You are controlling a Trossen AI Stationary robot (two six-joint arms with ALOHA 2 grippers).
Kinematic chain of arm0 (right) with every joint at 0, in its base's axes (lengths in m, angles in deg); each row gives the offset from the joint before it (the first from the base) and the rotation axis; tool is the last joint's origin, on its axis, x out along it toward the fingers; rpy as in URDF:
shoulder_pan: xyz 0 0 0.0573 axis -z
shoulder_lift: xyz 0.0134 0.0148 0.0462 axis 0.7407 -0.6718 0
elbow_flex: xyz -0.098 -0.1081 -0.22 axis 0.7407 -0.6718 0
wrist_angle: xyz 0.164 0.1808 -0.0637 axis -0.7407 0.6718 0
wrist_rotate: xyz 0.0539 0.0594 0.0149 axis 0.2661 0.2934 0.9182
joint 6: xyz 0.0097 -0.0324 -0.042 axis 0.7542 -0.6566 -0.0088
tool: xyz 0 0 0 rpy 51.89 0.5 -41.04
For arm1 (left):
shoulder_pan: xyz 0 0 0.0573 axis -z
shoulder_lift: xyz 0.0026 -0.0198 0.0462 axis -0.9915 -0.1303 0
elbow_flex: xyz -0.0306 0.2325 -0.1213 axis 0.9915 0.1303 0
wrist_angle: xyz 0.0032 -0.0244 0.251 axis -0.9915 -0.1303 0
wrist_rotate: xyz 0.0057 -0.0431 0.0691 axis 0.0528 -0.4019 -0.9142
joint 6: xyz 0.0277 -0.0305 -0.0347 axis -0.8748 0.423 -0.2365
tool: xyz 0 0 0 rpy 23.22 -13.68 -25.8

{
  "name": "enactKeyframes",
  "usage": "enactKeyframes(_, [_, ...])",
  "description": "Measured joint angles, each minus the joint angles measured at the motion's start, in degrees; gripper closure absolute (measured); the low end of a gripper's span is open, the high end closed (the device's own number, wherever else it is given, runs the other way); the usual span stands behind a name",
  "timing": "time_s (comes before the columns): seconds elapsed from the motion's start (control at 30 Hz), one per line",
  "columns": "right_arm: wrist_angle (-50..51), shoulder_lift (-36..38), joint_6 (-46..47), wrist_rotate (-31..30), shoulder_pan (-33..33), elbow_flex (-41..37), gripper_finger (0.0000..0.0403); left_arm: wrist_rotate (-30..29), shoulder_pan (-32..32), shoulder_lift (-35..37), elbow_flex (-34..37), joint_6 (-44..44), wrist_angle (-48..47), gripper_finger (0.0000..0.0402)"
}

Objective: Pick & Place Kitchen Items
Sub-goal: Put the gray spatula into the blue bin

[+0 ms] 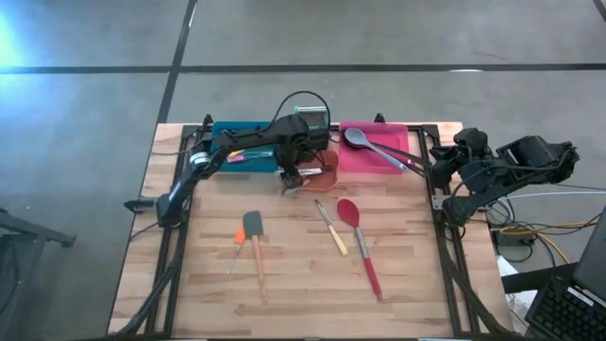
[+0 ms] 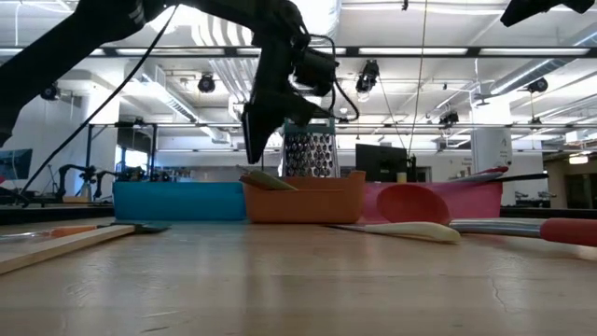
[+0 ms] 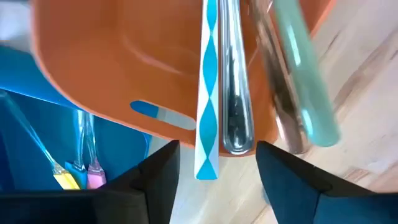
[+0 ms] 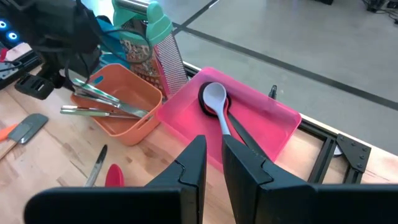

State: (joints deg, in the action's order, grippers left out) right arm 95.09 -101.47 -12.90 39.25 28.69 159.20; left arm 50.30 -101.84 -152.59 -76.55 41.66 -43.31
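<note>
- Your left gripper (image 1: 291, 176) hangs released, fingers apart, over the orange bin (image 1: 326, 169) at the table's far edge; it hides most of that bin from above.
- Cutlery (image 3: 233, 93) lies in the bin, handles poking over its rim; one has a blue-and-white pattern (image 3: 208, 87).
- No readable writing anywhere.
- Your right gripper (image 4: 212, 163) waits over the table's right side, fingers nearly together, holding nothing.
- A red spoon (image 1: 358, 242) lies mid-table.

Orange bin (image 1: 327, 170) crowded with protruding cutlery (image 4: 102, 102) under left claw (image 1: 290, 180); bare tabletop (image 1: 294, 279) between scattered utensils.
</note>
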Motion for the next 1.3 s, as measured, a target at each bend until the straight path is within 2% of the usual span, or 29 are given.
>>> enactKeyframes(0.23, [0.0,0.0,0.2,0.0,0.0,0.0,0.0355,0.2,0.4,4.0,-3.7,4.9,0.1,0.0185])
enactKeyframes(0.53, [0.0,0.0,0.1,-0.1,0.0,0.0,0.0355,-0.2,3.3,15.5,-2.5,18.6,0.1,0.019])
enactKeyframes(0.7, [0.0,-0.1,0.0,-0.2,0.0,0.0,0.0355,-7.8,8.3,21.7,1.0,30.0,0.0,0.0201])
enactKeyframes(0.87, [-0.5,1.9,-1.6,-2.5,0.0,0.3,0.0356,-11.8,13.9,26.7,7.6,41.4,0.1,0.0211])
enactKeyframes(1.13, [-14.4,14.3,-22.4,-0.2,-0.2,0.1,0.0391,-12.4,22.0,33.6,23.8,59.3,6.0,0.0214])
enactKeyframes(1.3, [-14.7,22.1,-26.1,1.0,-0.1,0.1,0.0394,-10.6,25.3,36.8,35.6,70.4,14.0,0.0216])
